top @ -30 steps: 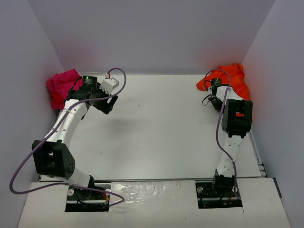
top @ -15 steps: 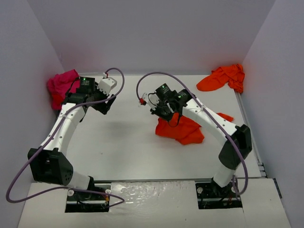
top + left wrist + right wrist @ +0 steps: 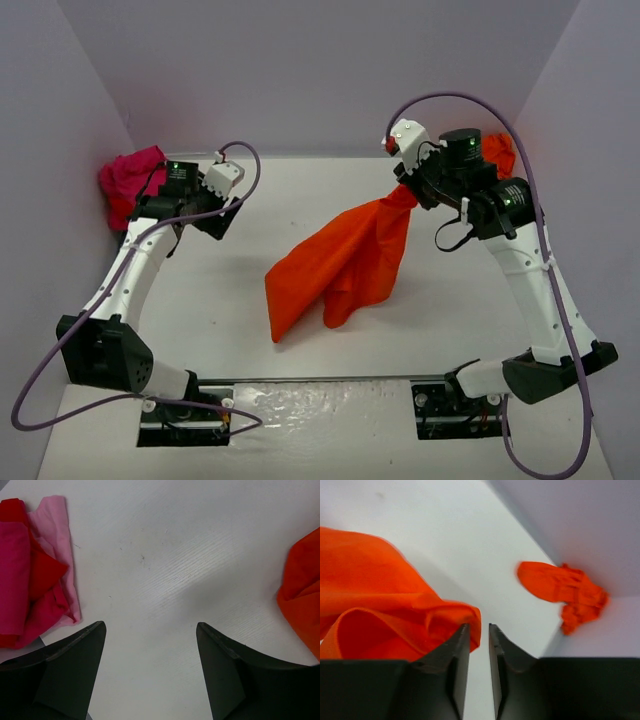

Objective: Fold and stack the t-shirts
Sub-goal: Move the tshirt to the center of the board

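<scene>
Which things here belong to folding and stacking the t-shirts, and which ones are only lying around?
For the job: hanging orange t-shirt, in the right gripper; orange heap; magenta-red-pink heap.
Not for the job: purple cables; table.

orange pile (image 3: 503, 150) — mostly hidden | orange shirt (image 3: 302, 590) — cropped at edge

Bright even light, soft shadows, t-shirt (image 3: 370, 585) blurred

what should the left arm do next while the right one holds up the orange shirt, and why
Probably swing the left tool toward the low corner of the orange t-shirt: it is open and empty, while the right tool pinches just one edge, so the cloth hangs bunched onto the table.
</scene>
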